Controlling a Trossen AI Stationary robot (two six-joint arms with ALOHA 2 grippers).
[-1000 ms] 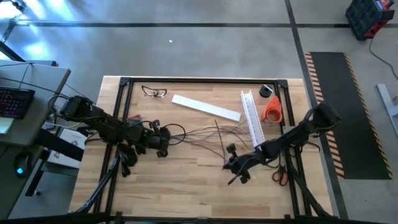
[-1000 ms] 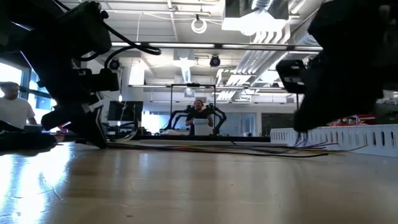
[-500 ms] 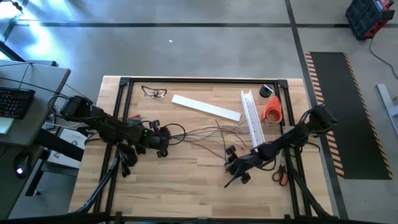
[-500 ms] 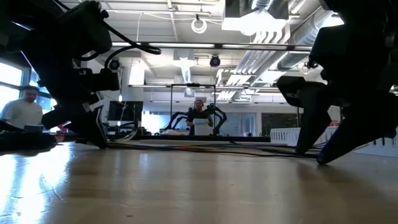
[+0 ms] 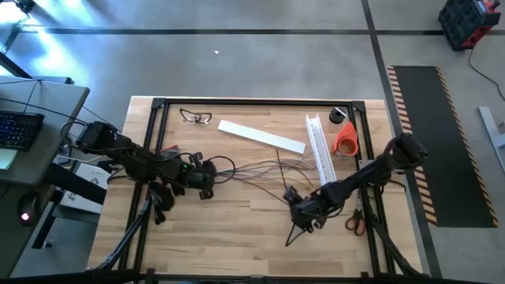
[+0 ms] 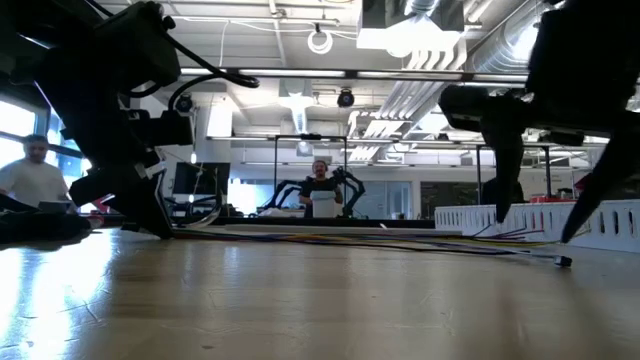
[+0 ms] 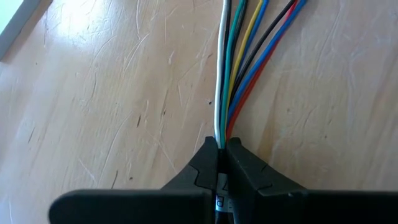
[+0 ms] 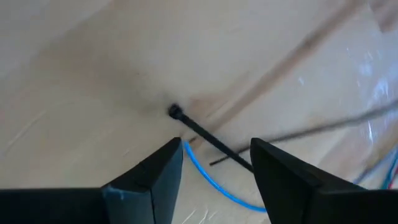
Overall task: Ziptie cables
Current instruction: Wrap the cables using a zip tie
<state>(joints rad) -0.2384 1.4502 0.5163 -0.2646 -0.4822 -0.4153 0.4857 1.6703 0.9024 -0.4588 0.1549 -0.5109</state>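
The cables [image 5: 260, 169] are a bundle of thin coloured wires lying across the middle of the table, their right ends fanning out near the white channel. My left gripper [image 5: 210, 177] is shut on their left end [image 7: 222, 127]. The ziptie [image 8: 205, 137], a thin dark strip with a small head [image 8: 175, 112], lies flat on the wood by the cables' right ends. My right gripper [image 8: 214, 163] hangs just above it, open, one finger on either side of the strip and clear of it. The low view shows its fingers [image 6: 505, 195] spread wide above the table. My left gripper pinches the cables between its two fingertips at the bundle's left end [image 7: 221, 138], several wires together. The fingers slant down from the table's left and lie along the wires. The cables run straight out from the tips and rest on the table.
A white slotted channel [image 5: 319, 146], a white flat strip [image 5: 260, 136], an orange tape roll [image 5: 345, 140] and safety glasses [image 5: 196, 117] lie toward the far edge. Scissors [image 5: 355, 219] lie right of my right gripper. A black frame [image 5: 252, 101] borders the table. A person [image 6: 30, 180] sits beyond it.
My right gripper has opened wide, tipped to point more steeply down and rolled at the wrist. The ziptie, which stuck out of its shut fingers, now lies loose on the table, a little nearer the front edge.
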